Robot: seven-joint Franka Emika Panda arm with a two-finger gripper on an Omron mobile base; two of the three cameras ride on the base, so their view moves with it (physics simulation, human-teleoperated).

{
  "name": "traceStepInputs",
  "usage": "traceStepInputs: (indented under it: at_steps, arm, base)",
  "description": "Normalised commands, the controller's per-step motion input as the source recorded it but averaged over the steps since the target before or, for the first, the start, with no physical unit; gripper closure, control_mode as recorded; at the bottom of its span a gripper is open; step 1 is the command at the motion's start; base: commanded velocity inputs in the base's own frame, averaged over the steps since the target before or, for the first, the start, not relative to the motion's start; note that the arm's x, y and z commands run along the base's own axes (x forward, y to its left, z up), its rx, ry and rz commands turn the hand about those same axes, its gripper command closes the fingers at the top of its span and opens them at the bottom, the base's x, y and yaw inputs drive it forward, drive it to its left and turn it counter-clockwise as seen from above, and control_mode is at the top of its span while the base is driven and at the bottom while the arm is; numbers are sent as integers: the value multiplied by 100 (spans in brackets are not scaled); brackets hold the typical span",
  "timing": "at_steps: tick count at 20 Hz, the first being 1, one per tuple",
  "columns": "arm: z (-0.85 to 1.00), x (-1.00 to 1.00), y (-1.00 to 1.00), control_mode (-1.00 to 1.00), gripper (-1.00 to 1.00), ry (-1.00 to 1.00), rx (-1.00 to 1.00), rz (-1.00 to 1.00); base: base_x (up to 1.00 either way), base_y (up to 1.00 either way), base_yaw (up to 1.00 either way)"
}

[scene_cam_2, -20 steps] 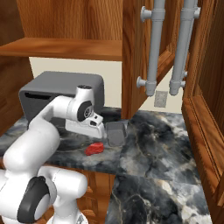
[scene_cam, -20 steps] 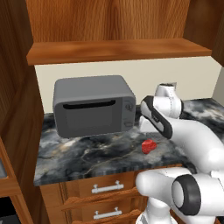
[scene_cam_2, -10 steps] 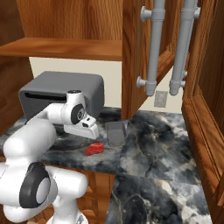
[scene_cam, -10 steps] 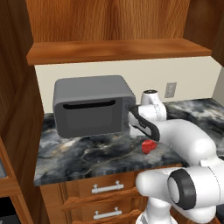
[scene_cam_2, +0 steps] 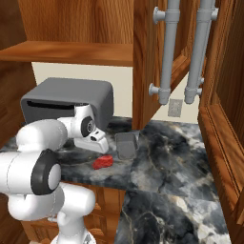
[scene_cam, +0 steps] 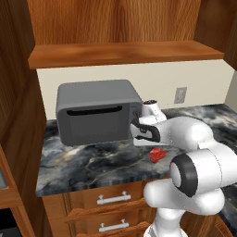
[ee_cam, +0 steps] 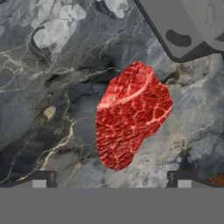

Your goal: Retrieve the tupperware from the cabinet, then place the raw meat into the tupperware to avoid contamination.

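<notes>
Over the counter (scene_cam: 83,166) in left base view, arm reaches low across w/ gripper (scene_cam: 144,139) just right of the microwave (scene_cam: 95,118), right above the raw meat (scene_cam: 157,154). Meat lies on dark marble nr the front edge, drawers (scene_cam: 113,199) below.

Right base view: gripper (scene_cam_2: 97,143) tilted down over meat (scene_cam_2: 102,162), not touching it. Tupperware (scene_cam_2: 126,145) stands open-top just right of meat, under the cabinet (scene_cam_2: 147,57) w/ its silver handles (scene_cam_2: 167,52).

Hand view: meat (ee_cam: 131,116) sits between the two fingertips (ee_cam: 41,180), both spread wide at the bottom, nothing held. Tub corner (ee_cam: 183,26) at top right, apart from meat.
</notes>
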Motion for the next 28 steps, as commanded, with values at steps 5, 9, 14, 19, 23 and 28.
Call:
traceStepInputs:
  at_steps: [5,9,14,19,23,28]
  arm:
    - [-28,20,0,-100,-100,2,0,-5]
    - [-34,-4,-13,-100,-100,2,-1,-2]
    - [-20,-9,-24,-100,-100,0,0,-1]
    - [-4,0,-1,-100,-100,3,0,0]
    - [-12,0,0,-100,-100,2,0,0]
    - [-17,0,0,-100,-100,2,0,0]
  base:
    - [0,0,0]
    - [0,0,0]
    - [0,0,0]
    - [0,0,0]
    - [0,0,0]
    - [0,0,0]
